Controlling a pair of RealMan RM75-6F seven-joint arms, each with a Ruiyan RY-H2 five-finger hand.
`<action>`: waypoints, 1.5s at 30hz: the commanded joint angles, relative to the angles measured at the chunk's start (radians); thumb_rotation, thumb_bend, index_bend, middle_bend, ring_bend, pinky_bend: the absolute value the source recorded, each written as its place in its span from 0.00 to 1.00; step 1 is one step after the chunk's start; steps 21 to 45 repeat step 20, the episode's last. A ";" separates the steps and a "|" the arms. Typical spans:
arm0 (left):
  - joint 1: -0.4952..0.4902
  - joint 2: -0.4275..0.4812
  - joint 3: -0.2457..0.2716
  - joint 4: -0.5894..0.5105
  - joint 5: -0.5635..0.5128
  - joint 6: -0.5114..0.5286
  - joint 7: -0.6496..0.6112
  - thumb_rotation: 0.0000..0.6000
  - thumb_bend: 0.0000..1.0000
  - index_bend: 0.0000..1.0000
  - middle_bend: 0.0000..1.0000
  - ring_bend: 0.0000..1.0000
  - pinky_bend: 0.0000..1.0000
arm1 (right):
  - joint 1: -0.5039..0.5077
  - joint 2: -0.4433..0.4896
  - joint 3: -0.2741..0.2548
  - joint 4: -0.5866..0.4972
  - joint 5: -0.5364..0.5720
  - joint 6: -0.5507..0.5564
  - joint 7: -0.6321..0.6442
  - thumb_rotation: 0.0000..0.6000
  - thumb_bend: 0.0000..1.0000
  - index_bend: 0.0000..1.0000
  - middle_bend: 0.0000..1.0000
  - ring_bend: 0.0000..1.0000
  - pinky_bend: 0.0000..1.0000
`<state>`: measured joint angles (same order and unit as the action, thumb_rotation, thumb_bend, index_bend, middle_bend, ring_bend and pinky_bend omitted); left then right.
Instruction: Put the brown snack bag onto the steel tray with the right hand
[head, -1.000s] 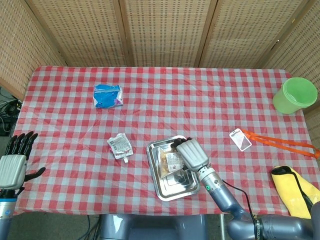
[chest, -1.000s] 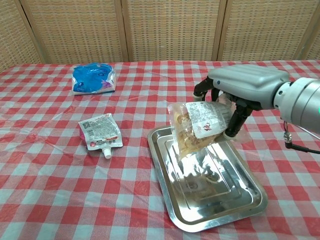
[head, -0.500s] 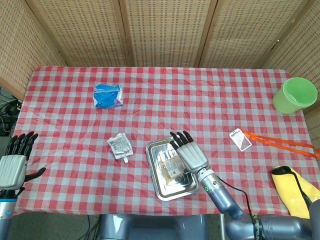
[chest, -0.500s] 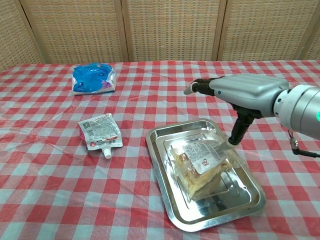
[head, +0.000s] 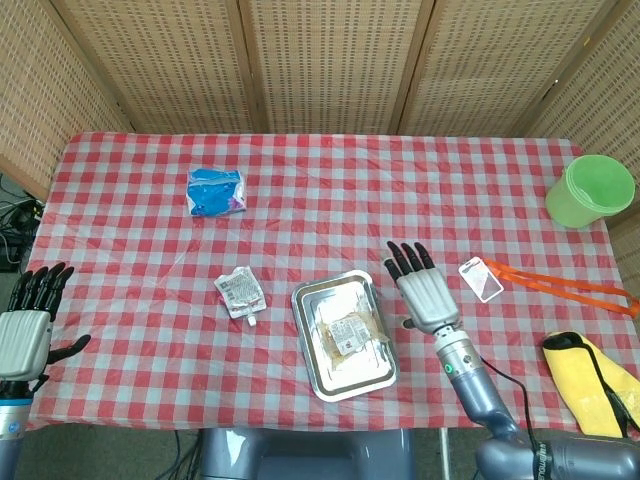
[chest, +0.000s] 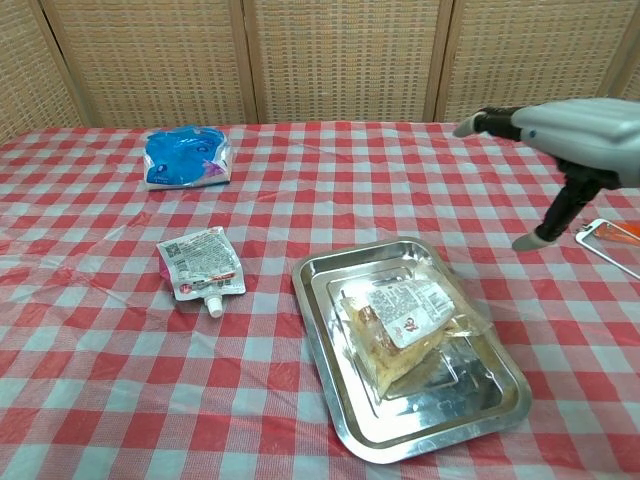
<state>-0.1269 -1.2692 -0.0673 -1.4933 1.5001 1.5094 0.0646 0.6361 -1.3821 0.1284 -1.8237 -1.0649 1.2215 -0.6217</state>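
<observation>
The brown snack bag (head: 345, 332) (chest: 402, 322) lies flat inside the steel tray (head: 312, 298) (chest: 325, 275) near the table's front edge. My right hand (head: 423, 293) (chest: 566, 133) hovers to the right of the tray with its fingers spread, apart from the bag and holding nothing. My left hand (head: 27, 325) hangs off the table's left edge, fingers extended and empty; the chest view does not show it.
A white spouted pouch (head: 239, 293) (chest: 200, 274) lies left of the tray. A blue bag (head: 215, 191) (chest: 185, 158) sits further back left. A card on an orange lanyard (head: 481, 278), a green bucket (head: 589, 190) and a yellow object (head: 590, 377) are on the right side.
My right hand let go of the snack bag, which dropped into the tray, then pulled away to the right with fingers spread. The left hand stayed still.
</observation>
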 joint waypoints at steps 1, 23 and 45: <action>0.001 -0.001 0.001 0.000 0.003 0.003 0.002 1.00 0.00 0.00 0.00 0.00 0.00 | -0.087 0.060 -0.036 0.038 -0.103 0.097 0.105 1.00 0.09 0.00 0.00 0.00 0.00; 0.012 -0.023 0.002 0.020 0.034 0.050 0.023 1.00 0.00 0.00 0.00 0.00 0.00 | -0.387 0.055 -0.158 0.401 -0.376 0.373 0.567 1.00 0.08 0.00 0.00 0.00 0.00; 0.012 -0.023 0.002 0.020 0.034 0.050 0.023 1.00 0.00 0.00 0.00 0.00 0.00 | -0.387 0.055 -0.158 0.401 -0.376 0.373 0.567 1.00 0.08 0.00 0.00 0.00 0.00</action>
